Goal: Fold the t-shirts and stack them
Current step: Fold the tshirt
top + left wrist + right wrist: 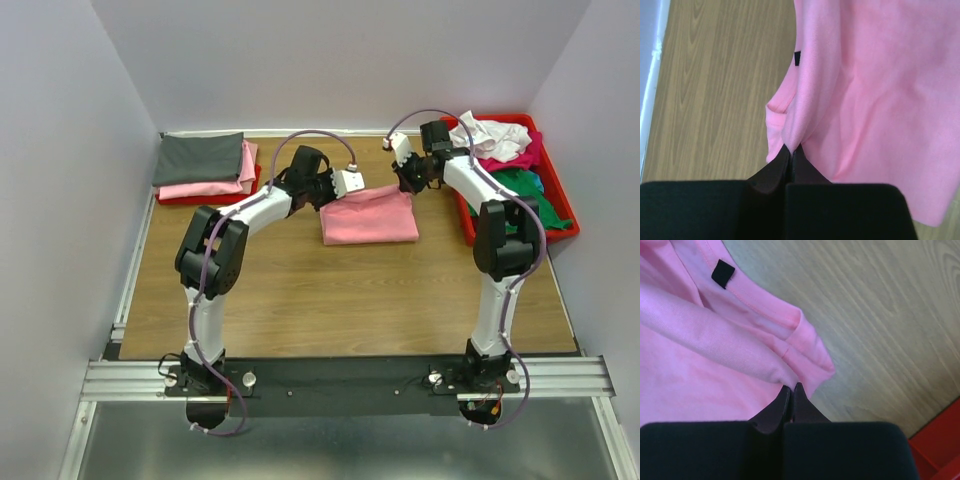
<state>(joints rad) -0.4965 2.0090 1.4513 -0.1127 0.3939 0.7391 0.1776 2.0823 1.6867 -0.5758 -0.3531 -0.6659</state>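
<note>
Wood-grain table (300, 290) runs from the arm bases towards the back wall. On its middle, past the elbows of both arms, lies the light pink t-shirt (370, 220), folded into a flat rectangle. Its near edge faces the bases and its far edge sits under the two wrists.

The left gripper (791, 152) is at the far left corner of that rectangle. Its jaws are pressed together, with a raised ridge of pink cloth pinched between the tips. In the left wrist view the rest of the shirt spreads off to the right and a layered hem hangs to the left.

The right gripper (791, 390) is at the far right corner, also closed tight. A rolled fold of the same cloth ends right at its tips and looks nipped there. The dark neck tag (722, 273) shows on the collar band just beyond.

Farther back on the left, a dark grey t-shirt (198, 158) lies folded on top of folded pink t-shirts (215, 185), stacked on a red tray (165, 198). At the far right, a second red tray (562, 205) holds a loose heap: a white t-shirt (490, 135) on top, a magenta t-shirt (522, 158) beneath, and a green t-shirt (522, 195) nearest.
</note>
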